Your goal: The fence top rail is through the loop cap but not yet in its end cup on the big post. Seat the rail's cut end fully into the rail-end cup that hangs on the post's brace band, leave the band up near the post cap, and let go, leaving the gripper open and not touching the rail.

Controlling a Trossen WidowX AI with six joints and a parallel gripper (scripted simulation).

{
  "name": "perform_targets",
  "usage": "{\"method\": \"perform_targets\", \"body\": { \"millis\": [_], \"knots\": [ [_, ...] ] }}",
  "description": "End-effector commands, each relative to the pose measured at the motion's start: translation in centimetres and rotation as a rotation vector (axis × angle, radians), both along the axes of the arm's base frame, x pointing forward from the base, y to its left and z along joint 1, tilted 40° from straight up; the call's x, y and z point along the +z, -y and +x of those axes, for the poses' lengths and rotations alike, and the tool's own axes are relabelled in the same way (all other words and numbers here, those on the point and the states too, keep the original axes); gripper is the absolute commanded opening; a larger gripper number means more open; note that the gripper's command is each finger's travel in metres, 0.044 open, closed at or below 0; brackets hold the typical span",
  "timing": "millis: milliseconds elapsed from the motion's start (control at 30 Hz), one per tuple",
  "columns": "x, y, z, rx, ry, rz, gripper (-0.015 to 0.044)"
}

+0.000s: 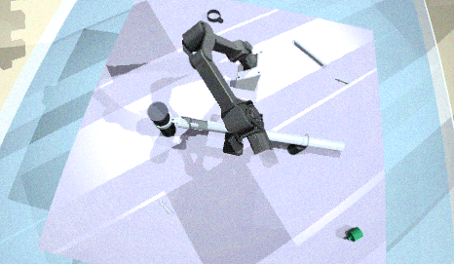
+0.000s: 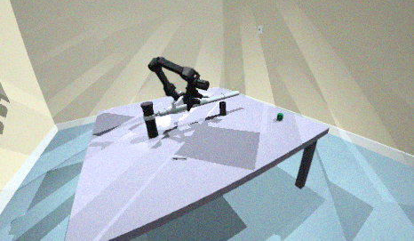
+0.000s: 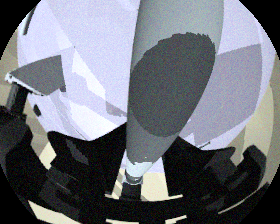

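The white rail (image 1: 317,142) (image 2: 213,100) (image 3: 178,17) slants above the table, its far part through the thin loop cap (image 1: 306,138) over the short black post (image 1: 295,149) (image 2: 222,108). Its other end meets the pale rail-end cup (image 1: 176,122) (image 2: 159,113) (image 3: 139,169) at the big black post (image 1: 169,130) (image 2: 151,127) (image 3: 132,191). How deep it sits in the cup cannot be told. The brace band (image 2: 149,117) is around the post's upper part, below the cap (image 1: 158,111) (image 2: 147,104). My gripper (image 1: 233,136) (image 2: 192,104) (image 3: 144,126) is shut on the rail between the posts.
A black ring clamp (image 1: 213,15), a white tube (image 1: 312,55) and a small bolt-like piece (image 1: 342,81) lie at the back. A thin silver piece (image 1: 166,207) (image 2: 179,158) lies in front, a green part (image 1: 356,234) (image 2: 280,116) at front right. A white wedge (image 1: 248,80) stands near the arm's base.
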State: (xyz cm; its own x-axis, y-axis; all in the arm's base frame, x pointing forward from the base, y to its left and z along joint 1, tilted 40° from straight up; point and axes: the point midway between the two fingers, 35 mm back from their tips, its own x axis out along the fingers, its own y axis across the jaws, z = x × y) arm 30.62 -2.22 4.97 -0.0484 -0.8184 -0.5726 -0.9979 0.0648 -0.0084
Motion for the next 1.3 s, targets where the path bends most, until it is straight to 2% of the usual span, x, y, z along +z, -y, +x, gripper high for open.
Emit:
{"method": "perform_targets", "body": {
  "millis": [0, 1267],
  "knots": [
    [0.51, 0.15, 0.08, 0.010, 0.003, -0.013, 0.0000],
    [0.51, 0.12, 0.11, 0.003, -0.003, -0.010, 0.0000]
  ]
}}
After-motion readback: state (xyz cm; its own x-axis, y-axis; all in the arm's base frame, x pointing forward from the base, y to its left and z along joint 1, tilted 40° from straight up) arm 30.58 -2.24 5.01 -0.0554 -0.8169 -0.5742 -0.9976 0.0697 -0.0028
